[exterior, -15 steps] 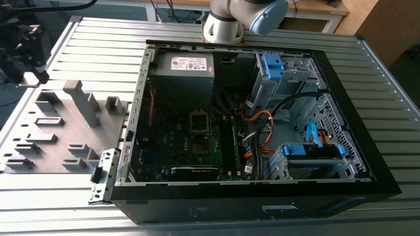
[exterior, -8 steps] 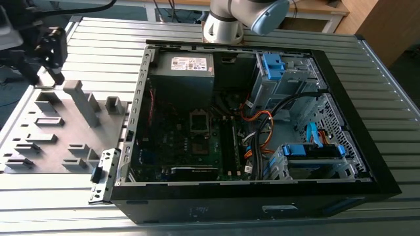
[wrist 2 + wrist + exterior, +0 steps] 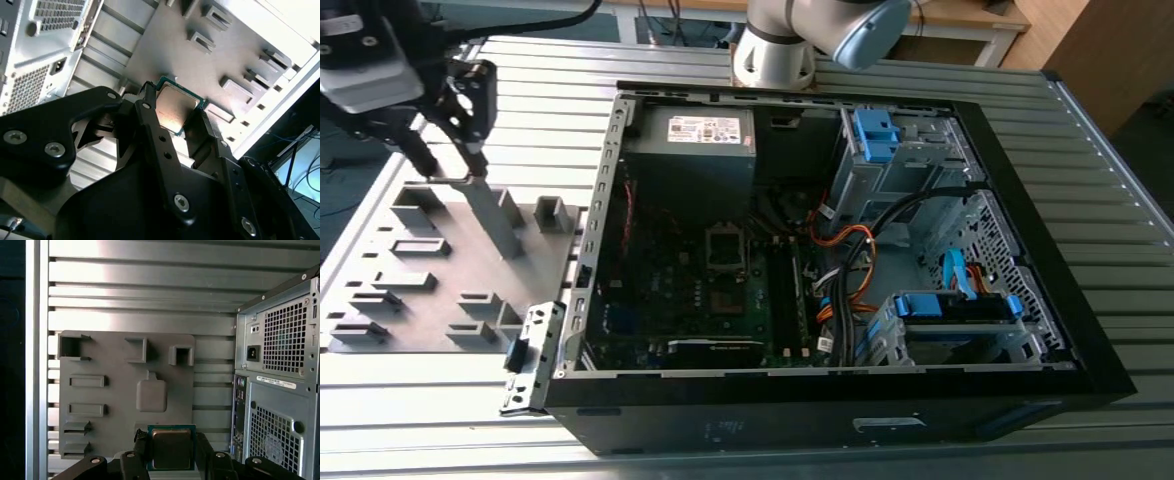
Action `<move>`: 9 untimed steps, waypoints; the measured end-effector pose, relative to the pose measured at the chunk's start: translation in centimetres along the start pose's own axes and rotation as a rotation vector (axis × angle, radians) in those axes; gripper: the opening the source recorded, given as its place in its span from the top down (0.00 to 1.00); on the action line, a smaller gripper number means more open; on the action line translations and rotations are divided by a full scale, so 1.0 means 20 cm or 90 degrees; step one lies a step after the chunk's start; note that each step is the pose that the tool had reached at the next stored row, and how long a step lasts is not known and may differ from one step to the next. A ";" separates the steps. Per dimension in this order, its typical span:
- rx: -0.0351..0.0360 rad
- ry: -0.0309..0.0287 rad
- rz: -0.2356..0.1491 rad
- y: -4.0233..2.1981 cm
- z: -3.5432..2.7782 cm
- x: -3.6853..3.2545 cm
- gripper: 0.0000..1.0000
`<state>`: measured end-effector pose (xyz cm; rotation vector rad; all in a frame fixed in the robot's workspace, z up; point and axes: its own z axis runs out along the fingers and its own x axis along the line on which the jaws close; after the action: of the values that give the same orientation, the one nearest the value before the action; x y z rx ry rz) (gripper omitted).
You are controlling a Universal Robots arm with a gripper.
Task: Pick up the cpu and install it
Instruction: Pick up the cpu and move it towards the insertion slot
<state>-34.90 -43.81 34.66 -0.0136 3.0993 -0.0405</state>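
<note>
End effector [image 3: 171, 456]: two dark fingers [image 3: 150, 131] clamped on opposite edges of the cpu [image 3: 171, 447], one finger on each side in both wrist views; in the exterior view it hangs over the far end of the parts plate, at the exterior view's left of the scene. Cpu: square chip, dull silver top with a green rim, held flat between the fingertips, metal top turned up toward the wrist cameras; by my reading it is lifted off the plate, not resting on it. Parts plate [image 3: 115, 405]: grey, moulded with slots, brackets and one rounded square seat [image 3: 151, 395]; lies on the desk just beside the case. Desk [image 3: 520, 60]: ribbed aluminium slats. Computer case [image 3: 1067, 330]: black tower on its side, panel off, board, cables and blue drive clips exposed; its vented rear panel stands close to the end effector in the first wrist view. Socket [image 3: 727, 248]: dark square frame near the middle of the board, well apart from the held cpu, toward the exterior view's right and inside the case walls. Arm base [image 3: 774, 55]: on the far side of the case.
</note>
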 end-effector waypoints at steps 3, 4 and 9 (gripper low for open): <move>0.0000 0.0003 0.000 -0.003 0.002 -0.053 0.53; 0.0000 0.0004 0.000 -0.004 0.003 -0.068 0.53; -0.0001 0.0012 0.000 -0.008 0.007 -0.149 0.53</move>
<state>-31.92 -43.96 34.65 -0.0137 3.1012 -0.0403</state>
